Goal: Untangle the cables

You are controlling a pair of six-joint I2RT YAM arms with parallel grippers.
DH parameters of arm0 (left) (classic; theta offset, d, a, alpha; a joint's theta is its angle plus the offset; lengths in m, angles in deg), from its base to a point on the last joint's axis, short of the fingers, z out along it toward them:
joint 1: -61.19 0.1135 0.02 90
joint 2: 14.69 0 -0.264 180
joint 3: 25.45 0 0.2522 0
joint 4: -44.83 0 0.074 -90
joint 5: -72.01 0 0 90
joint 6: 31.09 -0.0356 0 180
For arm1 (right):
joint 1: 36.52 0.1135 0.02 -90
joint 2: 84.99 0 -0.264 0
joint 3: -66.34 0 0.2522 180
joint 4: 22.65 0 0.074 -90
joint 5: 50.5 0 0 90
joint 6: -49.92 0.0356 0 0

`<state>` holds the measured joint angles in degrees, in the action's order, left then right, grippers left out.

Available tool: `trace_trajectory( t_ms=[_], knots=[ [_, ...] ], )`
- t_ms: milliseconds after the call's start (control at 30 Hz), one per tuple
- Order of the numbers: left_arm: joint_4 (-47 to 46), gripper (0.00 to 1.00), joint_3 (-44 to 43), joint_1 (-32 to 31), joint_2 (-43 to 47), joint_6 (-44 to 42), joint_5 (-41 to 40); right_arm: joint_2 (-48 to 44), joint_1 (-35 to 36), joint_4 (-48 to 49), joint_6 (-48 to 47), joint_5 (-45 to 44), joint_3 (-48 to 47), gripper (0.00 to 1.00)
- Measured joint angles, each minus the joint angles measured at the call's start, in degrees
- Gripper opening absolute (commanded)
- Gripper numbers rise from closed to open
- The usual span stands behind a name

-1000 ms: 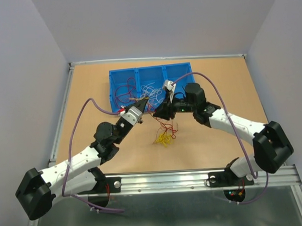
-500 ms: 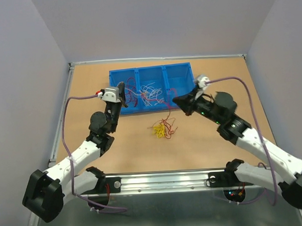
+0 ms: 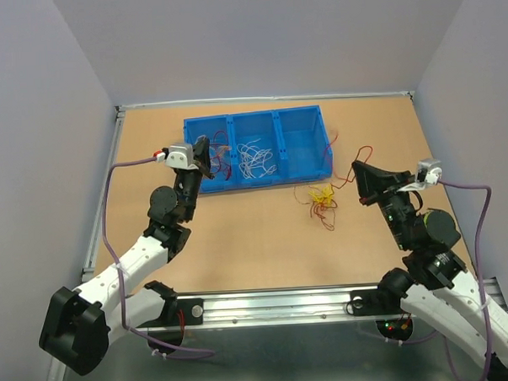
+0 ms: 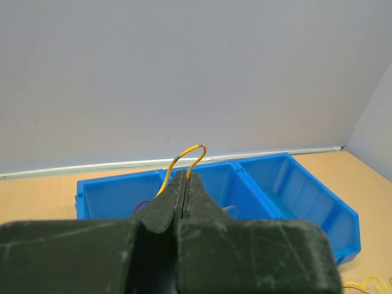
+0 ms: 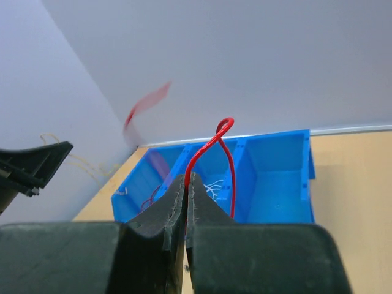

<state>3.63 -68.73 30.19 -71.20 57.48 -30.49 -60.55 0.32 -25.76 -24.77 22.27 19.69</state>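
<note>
A yellow wire (image 4: 197, 146) is clenched in the left end effector (image 4: 184, 184); a red wire (image 5: 225, 124) in the right end effector (image 5: 186, 184). Both are held apart, seemingly to thin the bunch (image 3: 322, 199).

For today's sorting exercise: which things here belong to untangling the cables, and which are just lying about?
Job: wire tangle; yellow wire in left pincer; red wire in right pincer; blue bin.
Lying about: purple arm cables; table.

Blue bin (image 3: 303, 146): three compartments side by side, at far middle of table. Table (image 3: 239, 242): tan wood, metal edging. Pale grey walls (image 3: 264, 38) on three sides. Aluminium rail (image 3: 284, 303) along near edge.
</note>
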Motion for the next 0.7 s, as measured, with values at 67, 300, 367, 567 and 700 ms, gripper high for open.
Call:
trace_trajectory(
  t_ms=[67, 300, 367, 567, 700],
  knots=[
    [0.11, 0.0, -0.09, 0.0, -0.11, 0.04, -0.28, -3.15, 0.0, -0.15, 0.48, -2.49, 1.62, 0.01],
    [1.07, 0.0, -1.38, 0.74, -1.84, 0.31, -1.49, -18.58, 0.0, 3.58, 1.84, -9.51, 7.39, 0.0],
    [1.09, 0.0, -1.38, 0.92, -1.79, 0.46, -0.83, -20.59, 0.0, 4.13, 1.62, -9.03, 8.11, 0.01],
    [-0.61, 0.0, -0.68, 1.11, 0.57, 0.63, 3.74, -12.13, 0.0, 4.31, 1.14, 2.43, 6.64, 0.01],
    [-2.69, 0.0, -0.11, 1.11, 1.88, 0.66, 6.75, -0.57, 0.0, 3.45, 0.85, 18.12, 3.23, 0.35]
  ],
)
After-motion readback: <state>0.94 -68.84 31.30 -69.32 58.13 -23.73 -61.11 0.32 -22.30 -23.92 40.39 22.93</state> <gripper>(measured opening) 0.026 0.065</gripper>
